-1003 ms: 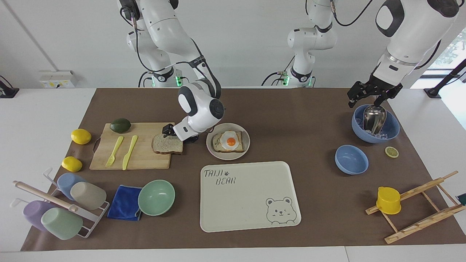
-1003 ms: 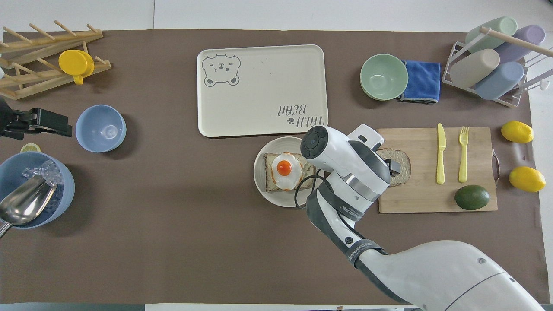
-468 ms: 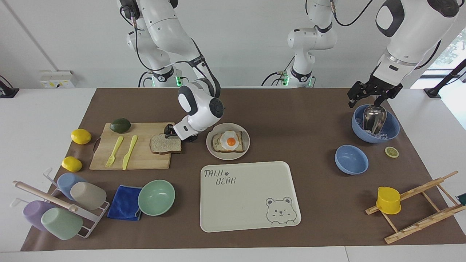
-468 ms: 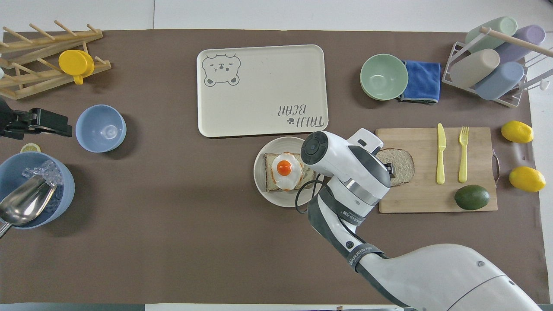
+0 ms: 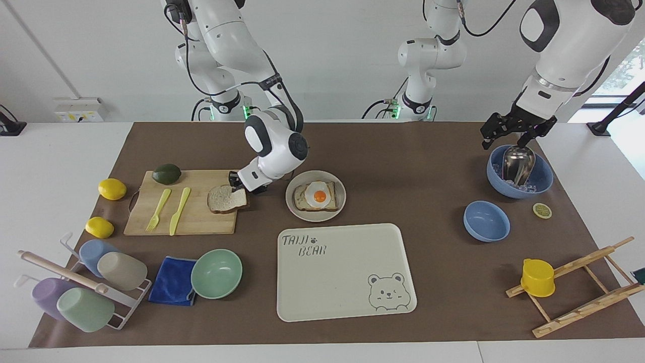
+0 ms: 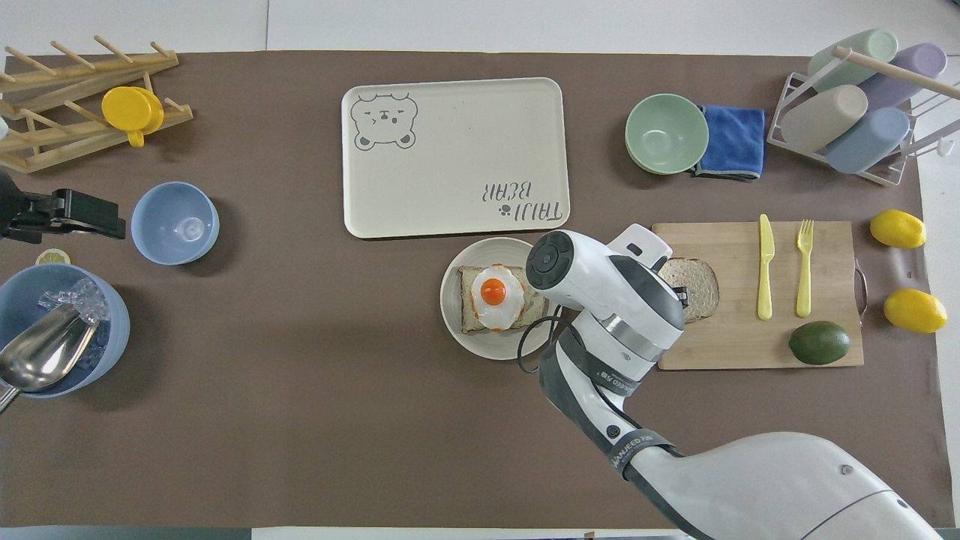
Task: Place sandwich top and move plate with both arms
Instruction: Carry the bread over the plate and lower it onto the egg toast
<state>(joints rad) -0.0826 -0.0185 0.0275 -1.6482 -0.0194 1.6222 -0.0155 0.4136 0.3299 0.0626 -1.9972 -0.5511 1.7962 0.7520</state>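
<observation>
Moved: bread (image 5: 227, 198) edge lifted, shifted along board (image 5: 191, 214).
Bread: pale, brown-crusted, domed.
Right gripper (image 5: 238, 187): angled down, pinching bread.
Left gripper (image 5: 515, 130): waiting, jaws open.

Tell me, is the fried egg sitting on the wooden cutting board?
No, the fried egg sits on a bread slice on the plate, beside the cutting board.

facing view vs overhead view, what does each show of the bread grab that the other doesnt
Only the facing view shows the right pincer shut on the sandwich top at its edge nearest the plate. Only the overhead view shows the right arm's wrist covering that edge of the slice. Both show the slice over the cutting board and the left pincer waiting near the ice bowl.
</observation>
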